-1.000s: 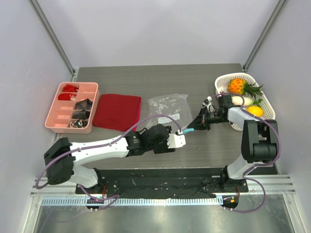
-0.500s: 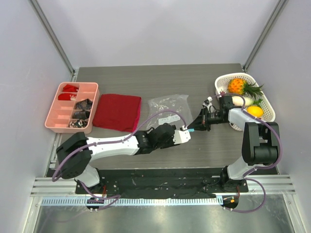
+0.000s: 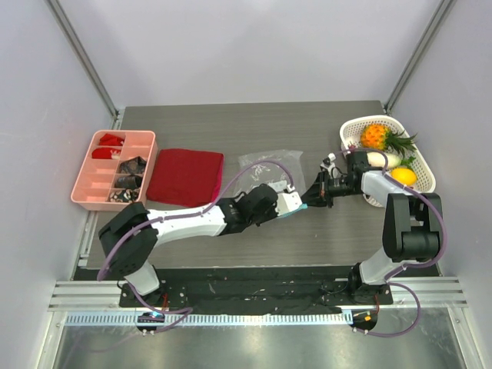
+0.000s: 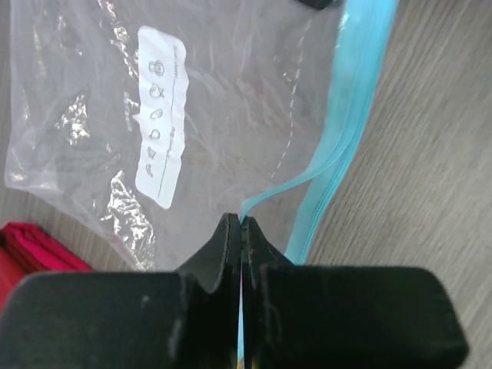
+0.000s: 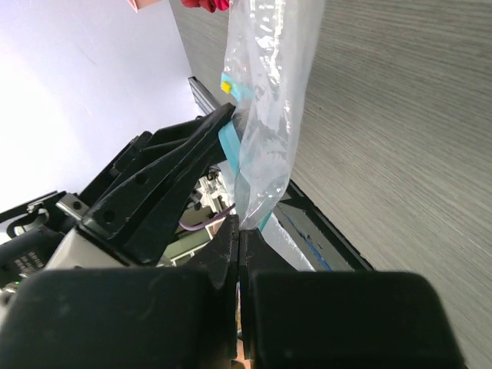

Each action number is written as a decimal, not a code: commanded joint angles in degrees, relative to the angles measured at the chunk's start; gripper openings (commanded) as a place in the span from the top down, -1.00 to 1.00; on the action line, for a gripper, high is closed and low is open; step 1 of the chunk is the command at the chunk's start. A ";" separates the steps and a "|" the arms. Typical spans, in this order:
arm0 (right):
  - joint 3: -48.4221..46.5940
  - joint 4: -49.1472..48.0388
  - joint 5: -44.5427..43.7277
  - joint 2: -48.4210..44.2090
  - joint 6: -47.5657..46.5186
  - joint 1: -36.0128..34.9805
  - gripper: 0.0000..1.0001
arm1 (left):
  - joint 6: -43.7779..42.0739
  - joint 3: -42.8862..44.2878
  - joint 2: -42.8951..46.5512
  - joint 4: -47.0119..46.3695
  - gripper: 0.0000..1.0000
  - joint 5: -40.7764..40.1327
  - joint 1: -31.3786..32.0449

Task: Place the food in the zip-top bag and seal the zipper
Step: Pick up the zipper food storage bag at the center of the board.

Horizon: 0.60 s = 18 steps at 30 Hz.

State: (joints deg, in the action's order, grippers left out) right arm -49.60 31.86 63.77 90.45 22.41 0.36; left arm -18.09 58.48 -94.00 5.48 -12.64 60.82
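The zip-top bag lies mid-table, clear and crinkly, with a white label. Its teal zipper runs along the mouth, and the two lips are parted. My left gripper is shut on one lip of the zipper. My right gripper is shut on the bag's mouth edge, close to the left gripper. The food sits in the white basket at the right: a pineapple, a cream radish and an orange.
A pink divided tray with red and dark bits stands at the far left. A folded red cloth lies between it and the bag. The two arms meet in the middle of the table.
My left arm has moved away from the near edge to the bag's mouth, and its jaws have closed on the teal strip. The right gripper has kept its hold and place.
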 commanded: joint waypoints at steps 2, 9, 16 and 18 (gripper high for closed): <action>-11.53 7.77 -3.81 3.75 -7.03 -0.36 0.72 | 10.58 10.76 1.80 9.79 1.00 8.59 -1.05; -29.31 8.84 -13.84 3.24 -7.21 -0.36 -0.65 | 29.23 30.80 -3.72 27.99 0.99 4.75 -2.54; -31.09 8.49 -21.31 -4.22 -8.09 1.92 -0.95 | 44.27 46.73 -12.70 44.45 0.99 -3.79 -5.80; -27.84 8.05 -22.63 -7.21 -8.61 2.01 -0.96 | 45.94 46.64 -12.70 43.65 0.99 -4.67 -5.89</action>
State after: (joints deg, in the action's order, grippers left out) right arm -80.34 39.79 45.89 89.30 15.49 1.80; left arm 18.90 103.92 -105.65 41.15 -13.45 55.79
